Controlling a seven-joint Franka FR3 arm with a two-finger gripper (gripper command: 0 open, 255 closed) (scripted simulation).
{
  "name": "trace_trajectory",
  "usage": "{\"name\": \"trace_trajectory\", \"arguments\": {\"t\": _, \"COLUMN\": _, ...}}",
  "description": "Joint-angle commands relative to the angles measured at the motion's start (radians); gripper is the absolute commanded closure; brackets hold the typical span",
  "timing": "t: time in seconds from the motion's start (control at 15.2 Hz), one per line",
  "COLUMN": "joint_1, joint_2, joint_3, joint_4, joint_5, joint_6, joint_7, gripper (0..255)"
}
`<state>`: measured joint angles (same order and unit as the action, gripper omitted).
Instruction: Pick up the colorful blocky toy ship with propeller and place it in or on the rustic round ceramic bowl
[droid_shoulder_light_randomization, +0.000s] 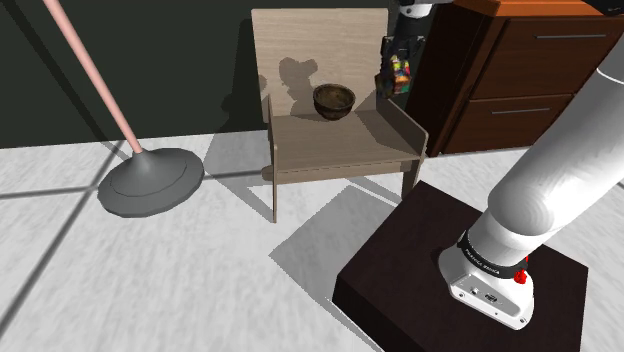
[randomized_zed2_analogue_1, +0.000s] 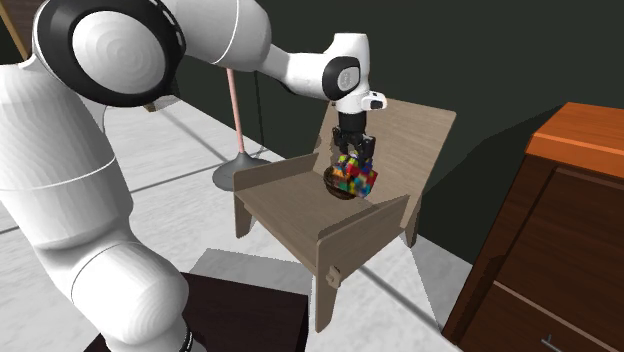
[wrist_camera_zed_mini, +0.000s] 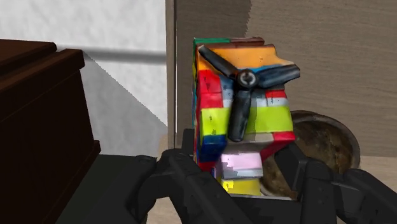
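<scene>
Toy ship (wrist_camera_zed_mini: 273, 118), multicoloured blocks, clasped between jaws, lower end hidden; bowl (droid_shoulder_light_randomization: 334, 100) on chair (droid_shoulder_light_randomization: 340, 145), ship's 8 o'clock, shoulder view.

Home room: wooden chair (droid_shoulder_light_randomization: 322, 48), brown drawer chest (droid_shoulder_light_randomization: 520, 75), pole on round base (droid_shoulder_light_randomization: 150, 184).

No txt I can read from my end. Closest thing, shoulder view: a line of small white lettering on the black band (droid_shoulder_light_randomization: 487, 262) round the arm's lowest white link (droid_shoulder_light_randomization: 495, 295), just above the stand (droid_shoulder_light_randomization: 400, 285). It's too small for me to make out a single char. Same link, below the band: a small dark mark (droid_shoulder_light_randomization: 490, 297) near the red tab (droid_shoulder_light_randomization: 520, 277); can't tell if it's a label. Toy ship (wrist_camera_zed_mini: 242, 108), wrist view: coloured panels w/ smeared patches, nothing I can read as letters or nos.
</scene>
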<state>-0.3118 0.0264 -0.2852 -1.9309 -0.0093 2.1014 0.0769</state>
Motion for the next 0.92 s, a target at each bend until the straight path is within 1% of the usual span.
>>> {"name": "trace_trajectory", "arguments": {"t": 0.0, "joint_1": 0.001, "joint_2": -0.006, "joint_3": 0.001, "joint_4": 0.025, "joint_5": -0.002, "joint_6": -0.030, "joint_7": 0.003, "gripper": 255}}
{"name": "trace_trajectory", "arguments": {"t": 0.26, "joint_1": 0.002, "joint_2": -0.013, "joint_3": 0.001, "joint_4": 0.059, "joint_5": -0.004, "joint_6": -0.070, "joint_7": 0.004, "gripper": 255}}
{"name": "trace_trajectory", "arguments": {"t": 0.59, "joint_1": 0.031, "joint_2": 0.137, "joint_3": 0.032, "joint_4": 0.263, "joint_5": 0.026, "joint_6": -0.131, "joint_7": 0.059, "gripper": 255}}
{"name": "trace_trajectory", "arguments": {"t": 0.86, "joint_1": 0.047, "joint_2": 0.274, "joint_3": 0.053, "joint_4": 0.466, "joint_5": 0.048, "joint_6": -0.200, "joint_7": 0.100, "gripper": 255}}
